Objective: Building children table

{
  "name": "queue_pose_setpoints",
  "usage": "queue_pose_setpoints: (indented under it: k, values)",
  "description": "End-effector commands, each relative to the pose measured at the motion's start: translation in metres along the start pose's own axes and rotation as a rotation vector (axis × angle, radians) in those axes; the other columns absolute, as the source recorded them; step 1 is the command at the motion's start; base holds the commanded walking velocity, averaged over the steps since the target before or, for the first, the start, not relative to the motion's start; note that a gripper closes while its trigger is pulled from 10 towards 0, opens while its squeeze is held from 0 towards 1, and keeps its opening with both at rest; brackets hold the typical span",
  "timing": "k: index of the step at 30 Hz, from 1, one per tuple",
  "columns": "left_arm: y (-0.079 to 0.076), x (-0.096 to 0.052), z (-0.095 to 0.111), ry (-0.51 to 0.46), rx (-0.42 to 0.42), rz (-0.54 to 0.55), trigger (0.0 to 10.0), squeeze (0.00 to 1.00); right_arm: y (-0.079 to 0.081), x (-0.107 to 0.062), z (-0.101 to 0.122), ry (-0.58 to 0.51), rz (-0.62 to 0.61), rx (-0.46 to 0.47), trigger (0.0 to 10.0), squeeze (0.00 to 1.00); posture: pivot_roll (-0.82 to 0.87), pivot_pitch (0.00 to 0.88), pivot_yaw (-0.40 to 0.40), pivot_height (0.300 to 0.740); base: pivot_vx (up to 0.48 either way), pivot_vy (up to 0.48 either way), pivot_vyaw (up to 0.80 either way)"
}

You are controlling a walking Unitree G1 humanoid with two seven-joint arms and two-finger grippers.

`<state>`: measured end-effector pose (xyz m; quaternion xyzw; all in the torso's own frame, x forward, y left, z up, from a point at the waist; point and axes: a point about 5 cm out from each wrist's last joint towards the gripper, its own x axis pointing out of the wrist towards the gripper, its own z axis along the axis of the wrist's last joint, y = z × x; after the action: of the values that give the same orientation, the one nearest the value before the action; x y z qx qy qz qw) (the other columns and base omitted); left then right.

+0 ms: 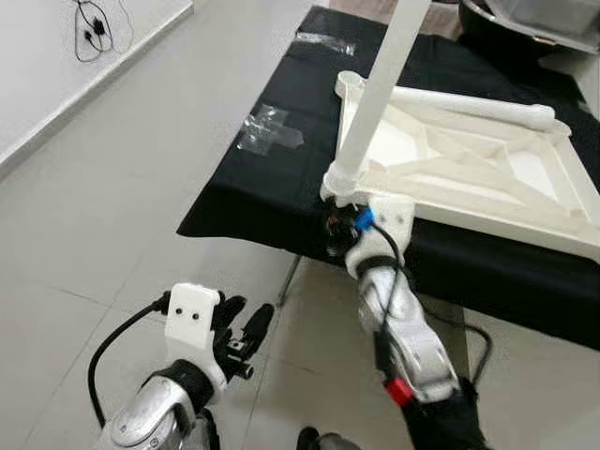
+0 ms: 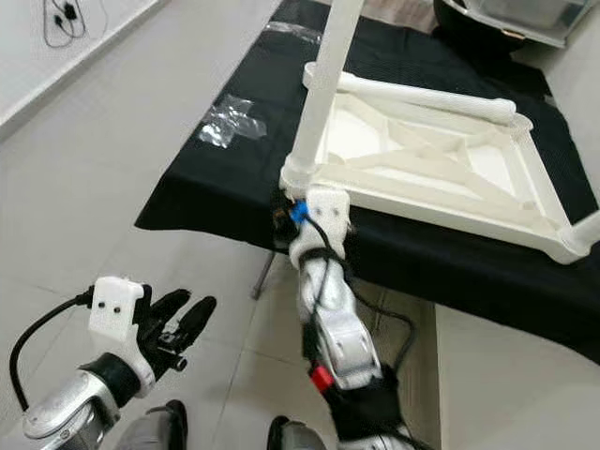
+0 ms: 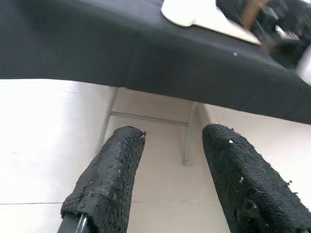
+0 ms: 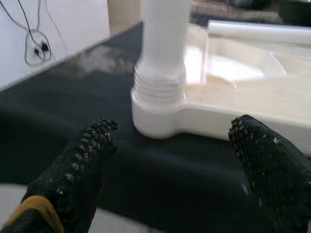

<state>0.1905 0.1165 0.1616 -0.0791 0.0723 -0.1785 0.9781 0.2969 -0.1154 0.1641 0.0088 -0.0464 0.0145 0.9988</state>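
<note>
Pale tiled floor (image 1: 112, 187) is taking up most of the scene, w/ a black cable (image 1: 92, 28) hanging on the white wall. Surface (image 1: 272, 202) is wearing a matte black cloth that's hanging over its edge; thin metal legs are showing beneath in the left wrist view.

Upside-down kids' tabletop (image 2: 441, 159), glossy white plastic, square w/ ribbed diagonal braces, is lying on the cloth toward the robot's right. One round white leg (image 2: 323, 89) is standing upright in the near corner socket; right wrist view is showing screw threads at its base, which the head views aren't resolving. Another leg (image 2: 422, 97) is lying flat along the far edge.

Two crinkled clear tape patches (image 1: 270, 128) are sticking to the cloth, left of the tabletop.

Right gripper (image 4: 170, 160) is hovering just before the socket at the surface edge, its textured black fingers (image 4: 77, 165) spread wide, grasping nothing. Left gripper (image 3: 172, 170) is hanging over the floor at about the surface's height, well apart from the tabletop, fingers parted and released.
</note>
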Motion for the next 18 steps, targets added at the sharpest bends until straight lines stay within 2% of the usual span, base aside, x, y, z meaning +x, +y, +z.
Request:
queue_pose_setpoints:
  k: [1,5,7,9,12,15,18]
  values:
    - [-0.001,-0.001,-0.005,0.016,0.014,0.009,10.0,0.00,-0.002,-0.004,0.002,-0.001,0.013,0.004,10.0,0.00,0.14,0.171,-0.138,0.740,0.000,0.000,0.00]
    - [-0.001,-0.002,-0.010,0.035,0.037,0.028,10.0,0.00,-0.014,-0.029,0.002,0.024,0.035,0.010,10.0,0.00,0.15,0.155,-0.134,0.740,0.000,0.000,0.00]
    - [-0.001,-0.002,-0.010,0.035,0.037,0.028,10.0,0.00,-0.014,-0.029,0.002,0.024,0.035,0.010,10.0,0.00,0.15,0.155,-0.134,0.740,0.000,0.000,0.00]
    - [-0.002,-0.005,-0.012,0.039,0.040,0.023,10.0,0.00,-0.020,-0.043,-0.002,0.054,0.034,0.001,10.0,0.00,0.14,0.138,-0.123,0.740,0.000,0.000,0.00]
    - [-0.001,-0.005,-0.014,0.045,0.042,0.023,10.0,0.00,-0.024,-0.053,-0.007,0.085,0.024,-0.007,10.0,0.00,0.14,0.130,-0.123,0.740,-0.165,0.000,0.00]
    - [-0.001,-0.004,-0.016,0.047,0.044,0.025,10.0,0.00,-0.024,-0.055,-0.010,0.097,0.020,-0.006,10.0,0.00,0.13,0.114,-0.116,0.740,-0.255,0.000,0.00]
    - [-0.002,-0.002,-0.020,0.049,0.044,0.024,10.0,0.00,-0.020,-0.061,-0.018,0.127,0.019,0.010,10.0,0.00,0.13,0.100,-0.114,0.740,-0.261,0.000,0.00]
